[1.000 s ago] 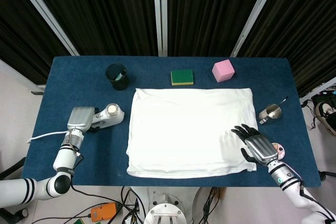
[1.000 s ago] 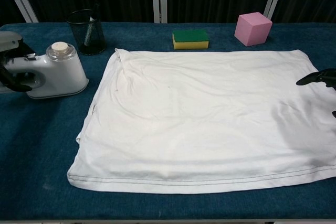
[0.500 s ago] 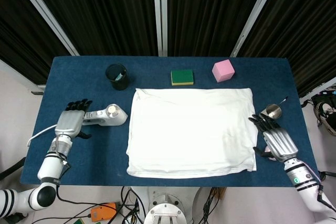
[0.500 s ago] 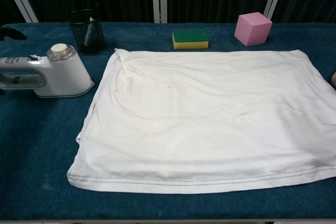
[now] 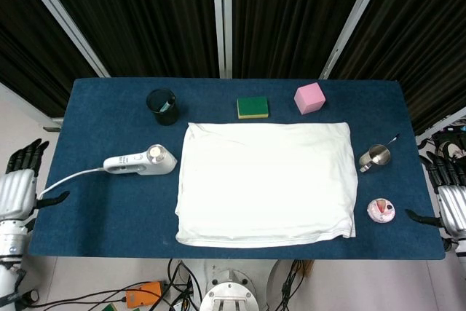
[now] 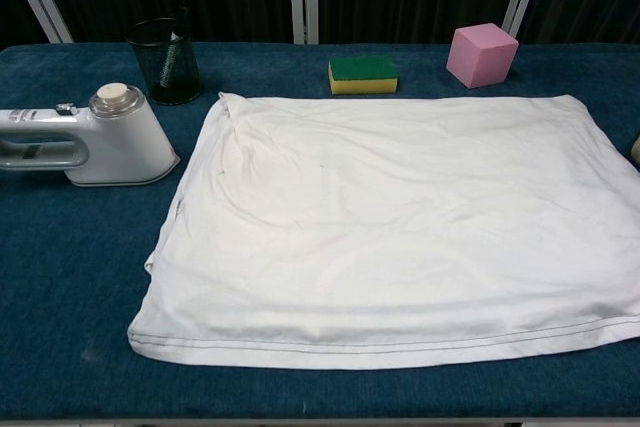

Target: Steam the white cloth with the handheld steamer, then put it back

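Both hands have pulled back off the counter since a second ago: the left hand (image 5: 16, 183), which was wrapped around the steamer's handle, now hangs off the left edge with fingers spread and nothing in it, and the right hand (image 5: 451, 198), which was resting on the cloth's near-right part, now sits beyond the right edge, likewise open and empty. Neither shows in the chest view. With the handheld steamer (image 5: 142, 162) standing upright on its flat base near the left edge, nozzle end toward the cloth and its white cord (image 5: 62, 182) trailing off that edge, the task looks finished or nearly so: the tool is set down just beside the white cloth (image 5: 266, 180) but apart from it, where its hot face cannot scorch the fabric. The cloth lies spread flat across the middle of the blue counter (image 5: 109, 216), with only slight wrinkles near its far-left corner. Along the far edge stand a black mesh cup (image 5: 162, 105), a green-and-yellow sponge (image 5: 253, 107) and a pink cube (image 5: 309, 97); toward the right edge sit a small metal cup (image 5: 376, 156) and a round pink-and-white object (image 5: 381, 210), all untouched and clear of the cloth.
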Motion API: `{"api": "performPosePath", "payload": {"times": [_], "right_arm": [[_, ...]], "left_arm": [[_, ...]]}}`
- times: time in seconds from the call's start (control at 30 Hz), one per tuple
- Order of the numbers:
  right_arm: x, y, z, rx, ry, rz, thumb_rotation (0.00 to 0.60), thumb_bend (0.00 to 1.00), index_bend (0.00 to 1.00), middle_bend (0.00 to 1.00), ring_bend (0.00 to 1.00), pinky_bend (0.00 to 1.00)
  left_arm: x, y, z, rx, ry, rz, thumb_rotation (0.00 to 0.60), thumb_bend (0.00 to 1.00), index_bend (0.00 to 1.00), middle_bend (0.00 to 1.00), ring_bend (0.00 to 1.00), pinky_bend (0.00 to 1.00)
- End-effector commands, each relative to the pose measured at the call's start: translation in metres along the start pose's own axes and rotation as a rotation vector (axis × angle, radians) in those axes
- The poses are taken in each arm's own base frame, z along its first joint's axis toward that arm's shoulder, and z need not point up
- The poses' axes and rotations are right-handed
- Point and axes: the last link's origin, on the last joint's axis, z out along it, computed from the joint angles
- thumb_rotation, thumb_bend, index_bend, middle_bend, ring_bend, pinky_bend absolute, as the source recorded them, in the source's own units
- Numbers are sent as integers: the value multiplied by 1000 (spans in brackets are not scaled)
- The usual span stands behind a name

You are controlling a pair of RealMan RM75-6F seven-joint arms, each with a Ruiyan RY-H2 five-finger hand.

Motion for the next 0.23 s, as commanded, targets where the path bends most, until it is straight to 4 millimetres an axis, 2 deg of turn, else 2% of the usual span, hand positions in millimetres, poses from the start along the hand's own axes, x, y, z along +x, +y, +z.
{"api": "performPosePath", "payload": {"times": [0.03, 0.23], "right_arm": [[-4, 3, -8, 0, 11, 19, 600, 0, 0, 37, 0, 96], [-7, 0, -10, 26, 9, 20, 600, 0, 0, 37, 0, 96]], "left_arm": [[-2, -16, -27, 7, 13, 20, 600, 3, 20, 21, 0, 0], [-3, -20, -43, 19, 13, 31, 600, 3, 22, 42, 0, 0]]}}
